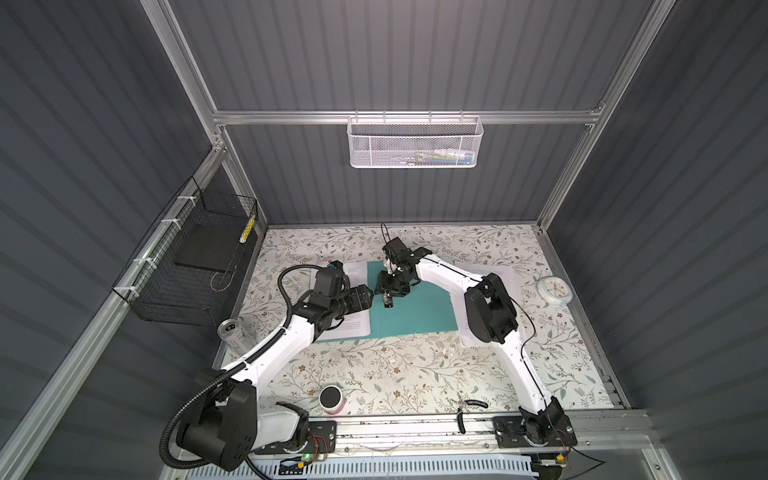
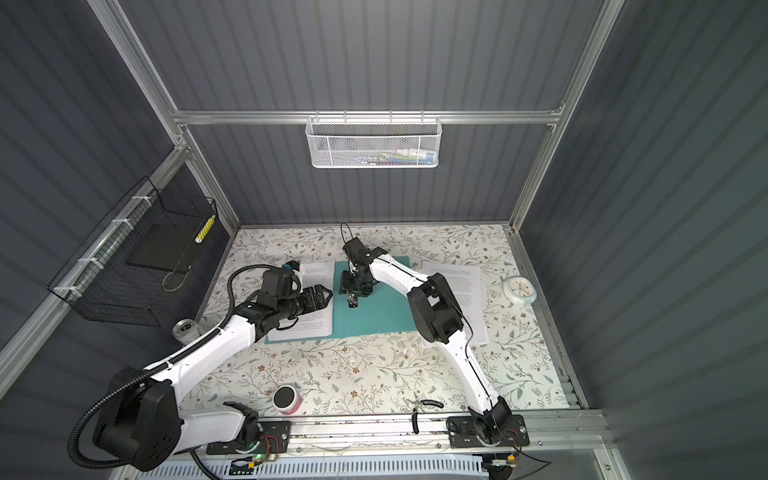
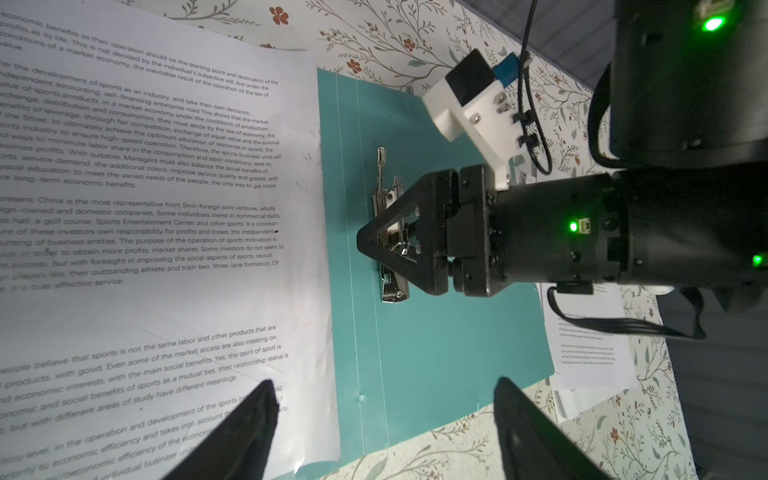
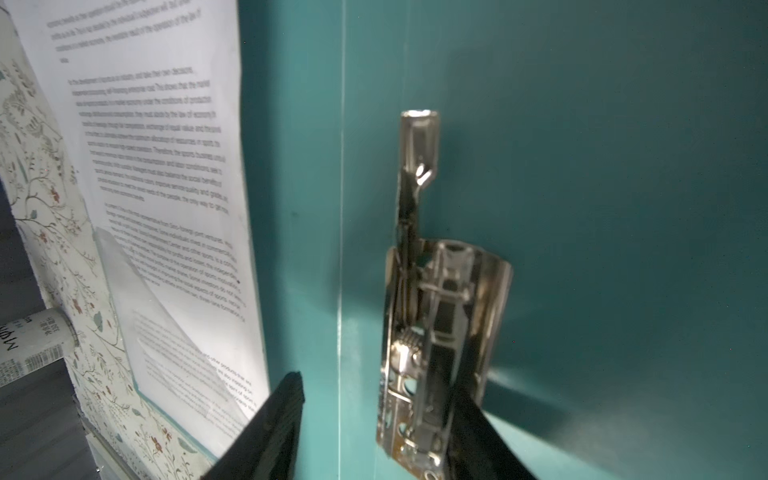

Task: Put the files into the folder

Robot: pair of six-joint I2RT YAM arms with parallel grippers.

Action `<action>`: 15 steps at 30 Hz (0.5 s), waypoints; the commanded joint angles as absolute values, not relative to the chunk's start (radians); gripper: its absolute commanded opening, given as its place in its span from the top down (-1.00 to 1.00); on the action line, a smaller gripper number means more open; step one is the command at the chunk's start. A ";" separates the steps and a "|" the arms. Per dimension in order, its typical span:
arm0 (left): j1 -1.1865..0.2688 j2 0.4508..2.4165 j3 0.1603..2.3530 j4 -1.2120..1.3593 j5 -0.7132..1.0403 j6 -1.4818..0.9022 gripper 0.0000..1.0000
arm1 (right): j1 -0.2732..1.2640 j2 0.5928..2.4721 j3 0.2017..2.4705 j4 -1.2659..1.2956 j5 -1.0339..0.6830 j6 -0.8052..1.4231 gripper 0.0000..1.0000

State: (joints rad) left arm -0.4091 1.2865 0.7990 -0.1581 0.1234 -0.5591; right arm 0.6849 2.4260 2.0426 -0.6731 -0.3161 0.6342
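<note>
The teal folder [image 1: 415, 316] [image 2: 382, 316] lies open on the flowered table. Printed white files [image 1: 358, 326] [image 3: 145, 208] [image 4: 166, 166] cover its left half. More files [image 1: 505, 270] [image 2: 467, 282] [image 3: 590, 349] lie to its right, partly under the right arm. The metal clip [image 3: 388, 286] [image 4: 440, 291] sits by the spine with its lever raised. My right gripper [image 1: 387, 303] [image 4: 376, 386] points down over the clip, jaws apart, one finger against the metal. My left gripper [image 1: 370, 297] [image 3: 384, 382] hovers open above the spine, holding nothing.
A drink can [image 1: 232, 332] stands at the left table edge and a pink jar with a black lid [image 1: 331, 398] near the front. A small clock [image 1: 552, 289] lies at the right. A black wire basket [image 1: 187, 270] hangs on the left wall, a white mesh basket [image 1: 415, 141] at the back.
</note>
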 commanded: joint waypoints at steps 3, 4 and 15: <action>-0.405 1.306 0.811 -0.169 0.118 -0.525 -0.66 | 0.701 2.316 1.917 -0.656 -0.316 0.667 -0.10; -0.405 1.316 0.820 -0.166 0.123 -0.522 -0.66 | 0.700 2.291 1.895 -0.662 -0.297 0.665 -0.12; -0.533 1.702 1.207 -0.059 0.194 -0.494 -0.70 | 0.422 1.738 1.324 -0.501 -0.172 0.659 -0.19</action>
State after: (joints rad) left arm -0.4866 1.6112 1.1049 -0.1062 0.1562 -0.5297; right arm 0.4717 1.8008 1.3815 -0.5385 -0.2234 0.6720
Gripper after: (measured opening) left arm 0.848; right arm 0.594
